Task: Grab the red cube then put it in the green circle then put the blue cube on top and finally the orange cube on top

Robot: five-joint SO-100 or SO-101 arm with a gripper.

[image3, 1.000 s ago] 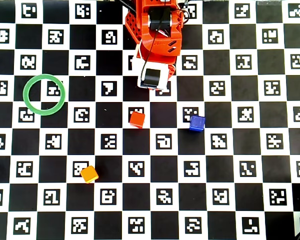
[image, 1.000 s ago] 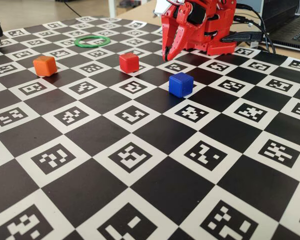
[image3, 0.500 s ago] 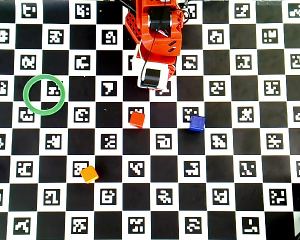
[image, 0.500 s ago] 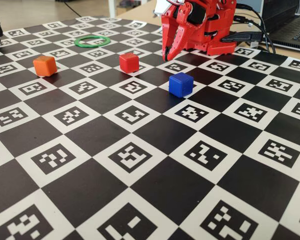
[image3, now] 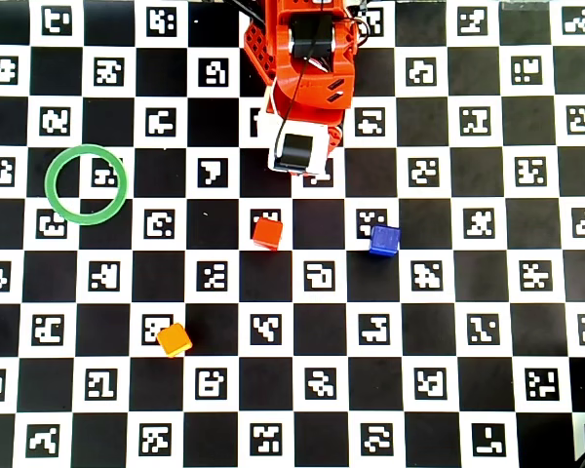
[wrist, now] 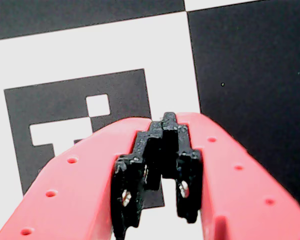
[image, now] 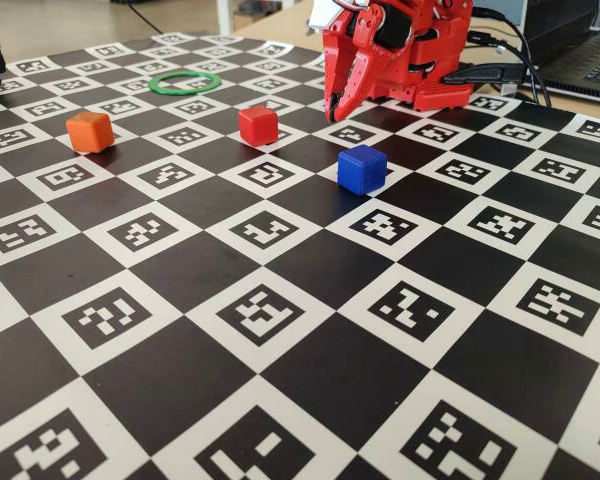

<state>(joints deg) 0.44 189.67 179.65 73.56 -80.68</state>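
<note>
Fingers of my red two-finger gripper [image: 334, 112] were clenched, empty. Glossy red plastic cube [image: 258, 125] looked light, rigid, slippery; I judged opposite flat faces the best hold.

Bright even daylight; soft short shadows; wrist view blurred up close; fixed view foreground slightly soft.

The arm [image: 400, 50] is running off the fixed view's top edge. In the overhead view its body is hiding the tool. The wrist view is cropping the tool [wrist: 162, 125] at the bottom edge, and no cube is showing there.
</note>
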